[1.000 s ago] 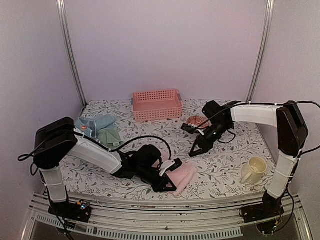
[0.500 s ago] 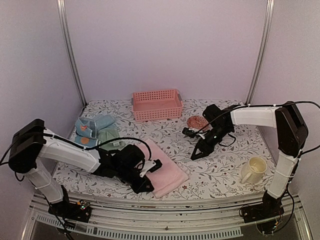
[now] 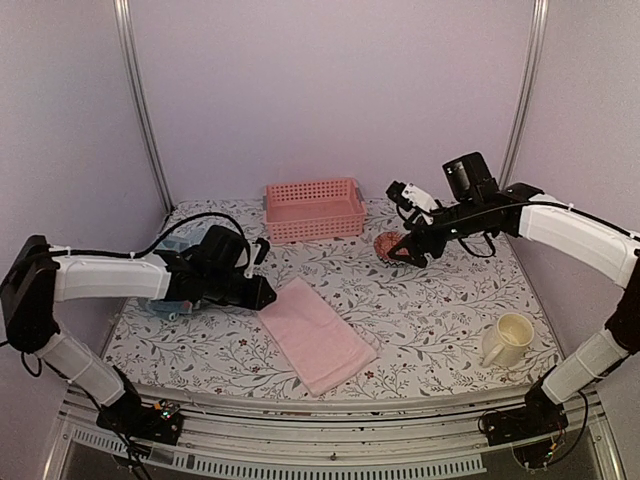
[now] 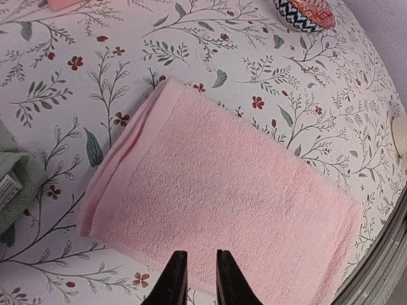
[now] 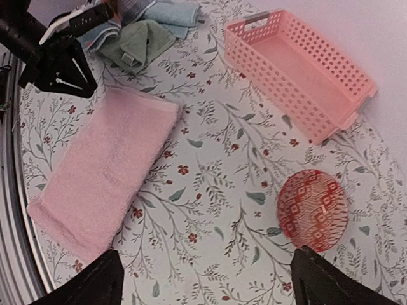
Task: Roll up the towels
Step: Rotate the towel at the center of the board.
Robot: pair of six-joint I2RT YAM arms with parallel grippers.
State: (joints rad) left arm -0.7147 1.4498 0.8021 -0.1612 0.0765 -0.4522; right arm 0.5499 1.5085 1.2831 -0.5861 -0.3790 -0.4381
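Observation:
The pink towel (image 3: 315, 335) lies flat as a folded rectangle at the front middle of the table, also seen in the left wrist view (image 4: 222, 197) and the right wrist view (image 5: 105, 165). My left gripper (image 3: 262, 291) hovers just off its left end; its jaws (image 4: 197, 254) stand a narrow gap apart with nothing between them. A sage green towel (image 5: 137, 41) and a light blue towel (image 5: 168, 13) lie bunched at the left, mostly hidden behind my left arm in the top view. My right gripper (image 3: 410, 250) hangs wide open and empty (image 5: 205, 254) above the table beside the bowl.
A pink slatted basket (image 3: 315, 210) stands at the back middle. A small red patterned bowl (image 3: 386, 243) sits right of it, under my right gripper. A cream mug (image 3: 508, 340) stands at the front right. The table's front rail (image 3: 320, 430) runs just in front of the pink towel's near corner.
My left gripper let go of the pink towel and drew back to the left; the towel now lies spread flat. My right arm rose, swung back and right, and opened wide.

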